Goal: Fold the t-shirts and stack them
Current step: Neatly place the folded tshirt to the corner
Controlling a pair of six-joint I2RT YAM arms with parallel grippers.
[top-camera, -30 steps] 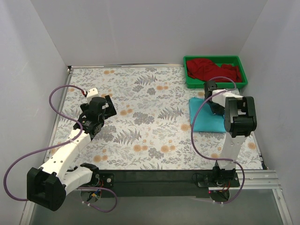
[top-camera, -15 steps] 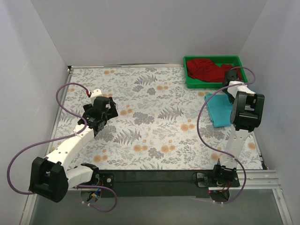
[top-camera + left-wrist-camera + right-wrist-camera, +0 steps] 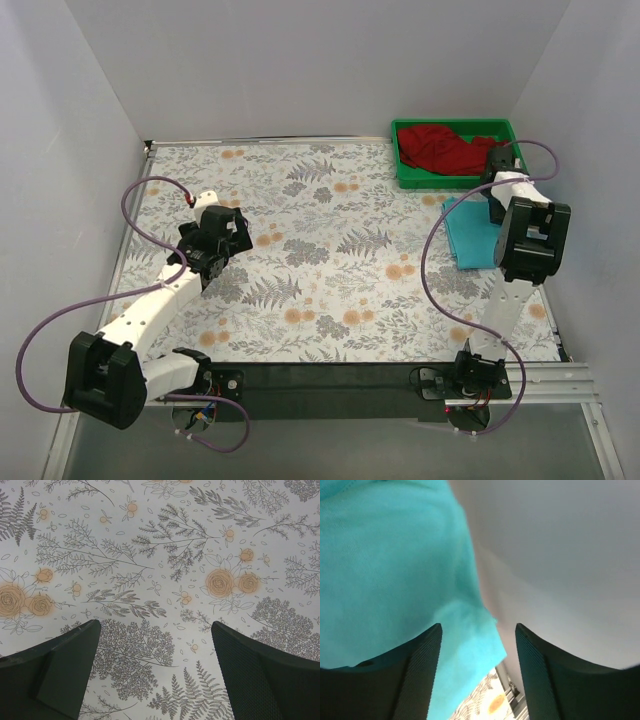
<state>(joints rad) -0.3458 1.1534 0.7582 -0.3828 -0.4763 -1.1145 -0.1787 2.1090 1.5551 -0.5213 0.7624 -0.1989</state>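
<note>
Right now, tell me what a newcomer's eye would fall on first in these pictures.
The turquoise-blue cloth shirt stands out most, lying in a compact patch at the table's right edge. Just behind it, a crumpled dark red cloth shirt fills the green plastic tray in the far right corner. Under everything spreads the busy floral-patterned table cover.

Free passage over table (image 3: pixel 330 290); green tray (image 3: pixel 420 181), side wall (image 3: pixel 590 150) crowd right hand (image 3: pixel 497 165).
</note>
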